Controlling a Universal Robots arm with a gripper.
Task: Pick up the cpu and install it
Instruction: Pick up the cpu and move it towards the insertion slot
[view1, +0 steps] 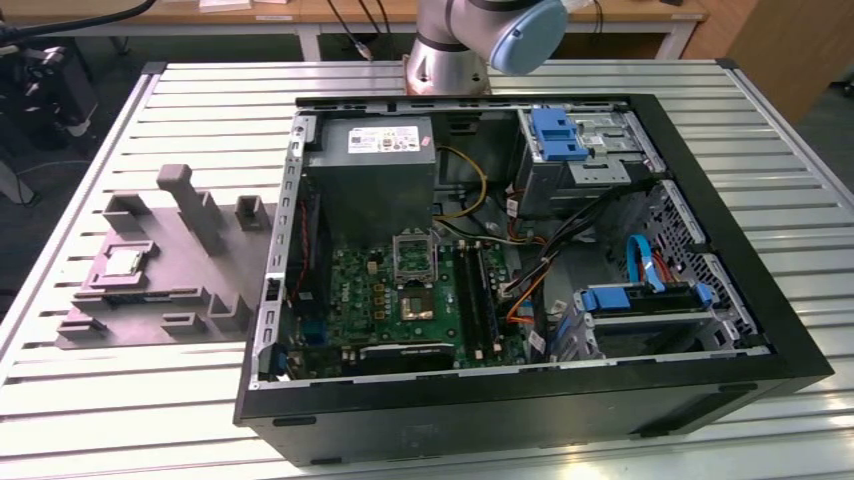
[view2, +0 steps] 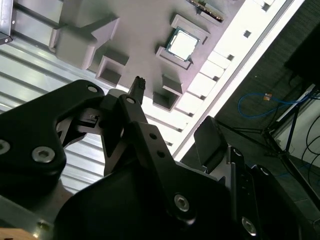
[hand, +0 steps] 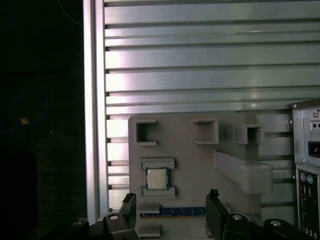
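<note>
The gripper (hand: 171, 204) hangs released over the grey moulded tray (hand: 200, 165). Its two black fingers (hand: 127, 207) are spread wide, with nothing between them but bare tray. Closest under the fingertips lies a thin blue-edged strip (hand: 172, 212), set in a slot of the tray.

Just beyond that strip, ahead of the fingertips and within the span of the open fingers, sits the cpu (hand: 157, 177). It lies flat, metal top up, in a shallow seat between two raised plastic lips. The gripper is well above it, not touching.

I judge the chip to be light, thin and stiff. Its smooth metal lid would give the pads little grip, and the underside is probably delicate. The sensible hold is on the two opposite edges that the lips leave free. These seem to line up with the fingers' closing line, and a gentle squeeze on the rim should do, not pressure on the lid.

Farther from the gripper stand the tray's hollow blocks and a long sloped bar, then the slatted metal table (hand: 200, 65). Well off to one side lies the open computer case (view1: 747, 330). Its green circuit board (view1: 387, 300) carries the metal socket frame (view1: 415, 252), well apart from the chip.
</note>
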